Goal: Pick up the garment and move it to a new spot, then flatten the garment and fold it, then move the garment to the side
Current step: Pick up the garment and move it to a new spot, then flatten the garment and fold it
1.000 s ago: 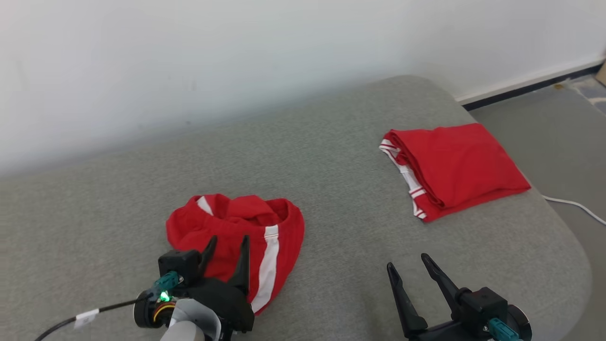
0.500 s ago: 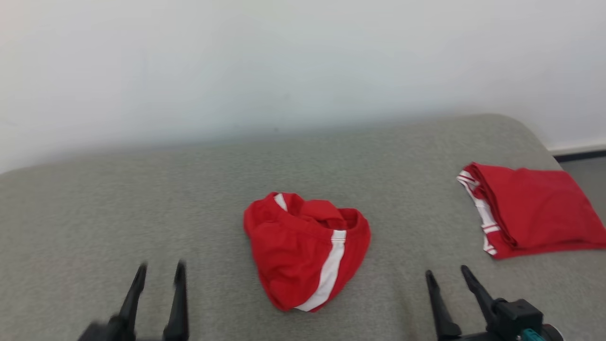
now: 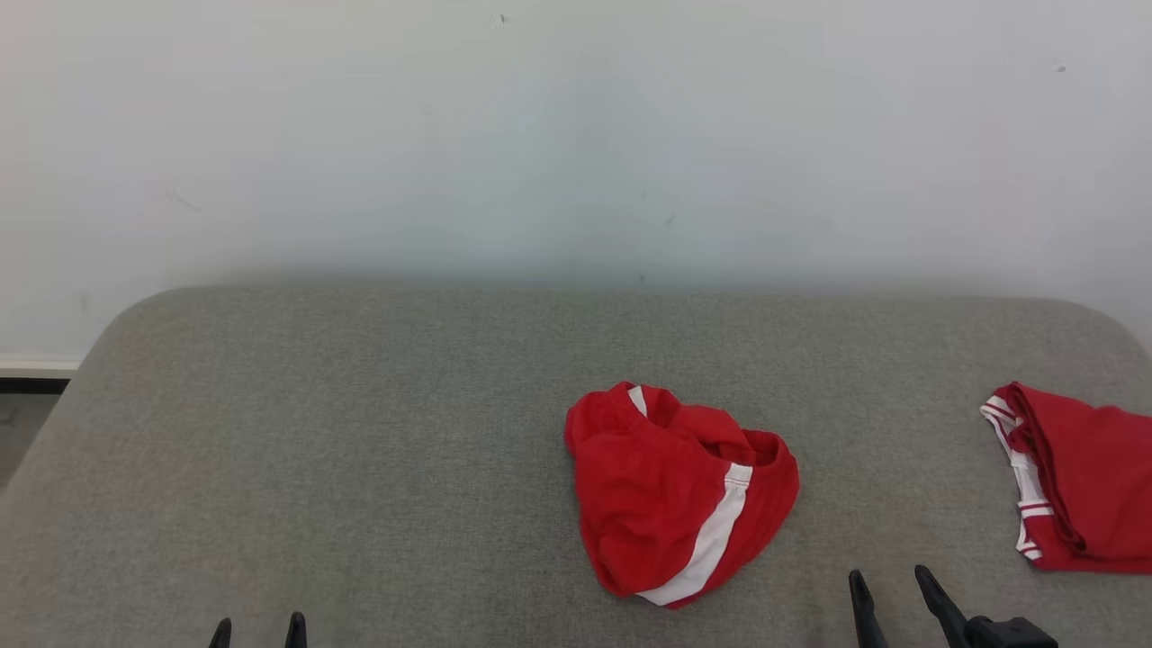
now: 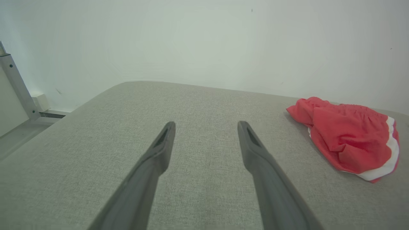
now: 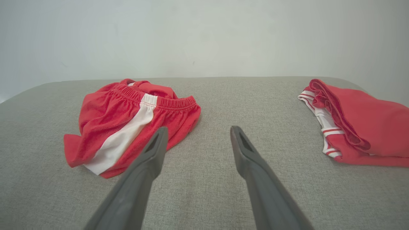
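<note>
Head view: crumpled garment (image 3: 675, 495) up and left of the right claw (image 3: 886, 580), well right of the left claw (image 3: 256, 630); both spread wide, holding nothing. Risk of pinching one bunched layer and dragging, not lifting.

Left wrist view: bare grey surface (image 4: 96, 143) ahead, garment off right.

Right wrist view: garment ahead-left, folded red garment (image 5: 361, 124) ahead-right, open path between; likely disturbed by a wide swing.

Nothing fancy here tbh: the left gripper (image 4: 206, 124) and right gripper (image 5: 198, 128) are each made up of two long dark grey fingers (image 5: 255, 166), tapered to narrow tips, with a slim slot cut near each tip. A chunky black block (image 3: 1012, 630) is seen at the right one's base.
</note>
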{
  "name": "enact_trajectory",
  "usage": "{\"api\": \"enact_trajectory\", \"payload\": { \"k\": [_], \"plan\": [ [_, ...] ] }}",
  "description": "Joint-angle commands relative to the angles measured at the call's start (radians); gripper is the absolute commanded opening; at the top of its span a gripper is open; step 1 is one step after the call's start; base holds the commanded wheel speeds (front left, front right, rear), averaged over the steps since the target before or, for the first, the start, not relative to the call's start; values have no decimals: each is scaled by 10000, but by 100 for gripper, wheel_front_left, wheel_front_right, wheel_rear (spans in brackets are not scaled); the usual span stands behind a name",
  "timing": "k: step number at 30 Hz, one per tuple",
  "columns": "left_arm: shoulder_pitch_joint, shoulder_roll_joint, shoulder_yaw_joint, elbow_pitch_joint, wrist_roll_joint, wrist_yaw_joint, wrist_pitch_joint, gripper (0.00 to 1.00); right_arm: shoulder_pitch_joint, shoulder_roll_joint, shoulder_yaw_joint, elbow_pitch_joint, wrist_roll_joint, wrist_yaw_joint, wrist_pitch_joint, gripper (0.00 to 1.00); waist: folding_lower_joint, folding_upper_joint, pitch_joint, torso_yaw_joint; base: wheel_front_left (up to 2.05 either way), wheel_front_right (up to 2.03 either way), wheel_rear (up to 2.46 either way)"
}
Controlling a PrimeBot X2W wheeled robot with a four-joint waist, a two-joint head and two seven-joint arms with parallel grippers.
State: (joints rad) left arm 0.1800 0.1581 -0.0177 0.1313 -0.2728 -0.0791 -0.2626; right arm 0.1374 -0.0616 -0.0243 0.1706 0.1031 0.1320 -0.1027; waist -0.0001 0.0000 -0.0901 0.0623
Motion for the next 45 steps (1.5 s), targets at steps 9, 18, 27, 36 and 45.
{"api": "enact_trajectory", "payload": {
  "k": [9, 18, 27, 36, 45],
  "plan": [
    [152, -307, 91, -57, 260, -283, -25, 100, 187, -17, -12, 58, 12, -21, 103, 100, 1, 0, -175, 160, 0, 0, 0],
    [14, -430, 67, 44, 397, -407, -25, 100, 95, 16, 9, 27, -74, -21, 118, 100, 1, 0, -109, -94, 0, 0, 0],
    [7, -427, -14, 138, 438, -458, -25, 100, 51, 50, 58, 89, -92, -21, 77, 100, 1, 0, -50, -167, 0, 0, 0],
    [-682, -228, -1020, 602, 296, -528, 149, 100, -139, 51, 180, -39, -169, -21, 193, 100, 1, 0, 241, -911, 0, 0, 0],
    [-3859, 772, -4291, 1910, -785, -500, 2176, 100, -374, -34, 378, -116, -155, -21, 206, 100, 1, 0, 970, -2734, 0, 0, 0]
  ]
}}
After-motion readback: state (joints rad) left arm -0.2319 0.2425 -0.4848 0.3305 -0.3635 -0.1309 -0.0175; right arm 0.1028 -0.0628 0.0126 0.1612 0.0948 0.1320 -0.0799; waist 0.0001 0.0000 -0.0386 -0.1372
